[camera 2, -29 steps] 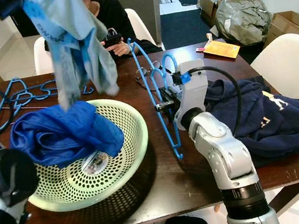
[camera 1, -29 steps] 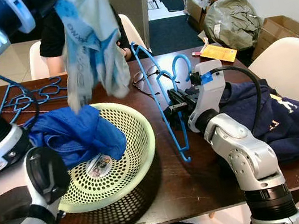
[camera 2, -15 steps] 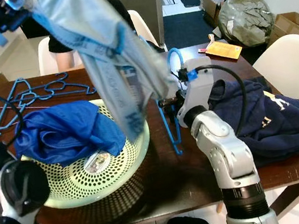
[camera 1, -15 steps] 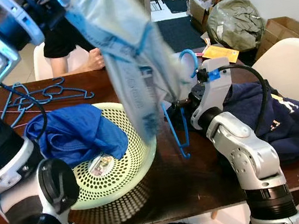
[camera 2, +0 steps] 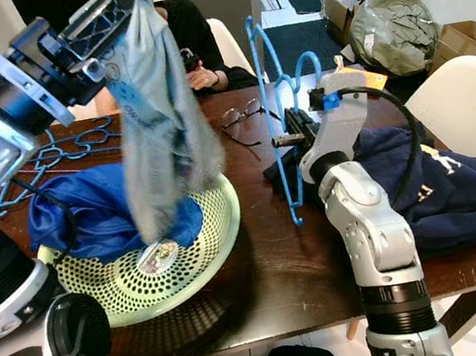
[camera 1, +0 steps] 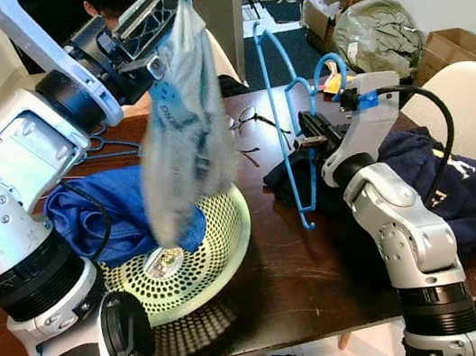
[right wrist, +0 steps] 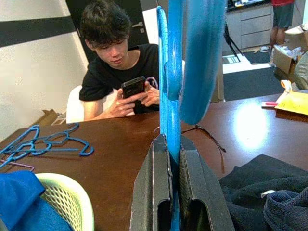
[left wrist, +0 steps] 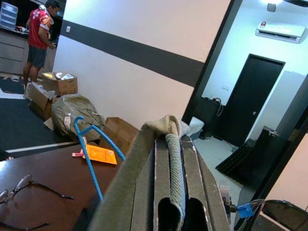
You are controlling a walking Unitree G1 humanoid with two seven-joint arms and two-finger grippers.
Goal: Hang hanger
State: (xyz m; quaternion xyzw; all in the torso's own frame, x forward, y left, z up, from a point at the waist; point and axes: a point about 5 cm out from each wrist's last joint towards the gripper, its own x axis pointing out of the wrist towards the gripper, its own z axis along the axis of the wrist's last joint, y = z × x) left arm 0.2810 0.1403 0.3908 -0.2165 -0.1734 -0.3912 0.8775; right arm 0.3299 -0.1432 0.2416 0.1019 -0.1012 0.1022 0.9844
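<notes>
My right gripper (camera 1: 310,129) is shut on a blue plastic hanger (camera 1: 287,124), held upright above the brown table (camera 1: 271,264) right of the basket; its hook (camera 1: 324,72) curls above the wrist. In the right wrist view the hanger (right wrist: 169,91) runs up between the fingers (right wrist: 155,183). My left gripper (camera 1: 149,28) is raised high and shut on a pale grey-blue garment (camera 1: 179,142) that hangs down to the green basket (camera 1: 219,254). The left wrist view shows the cloth (left wrist: 174,163) pinched between the fingers.
A blue shirt (camera 1: 102,214) lies in the basket. Spare blue hangers (camera 2: 52,159) and glasses (camera 1: 247,122) lie on the far side of the table. A navy garment (camera 1: 459,187) covers the right end. A seated person (camera 2: 184,45) faces me. White chairs and boxes stand around.
My right gripper lifted the hanger higher and more upright. The left arm lowered the garment a little, over the basket.
</notes>
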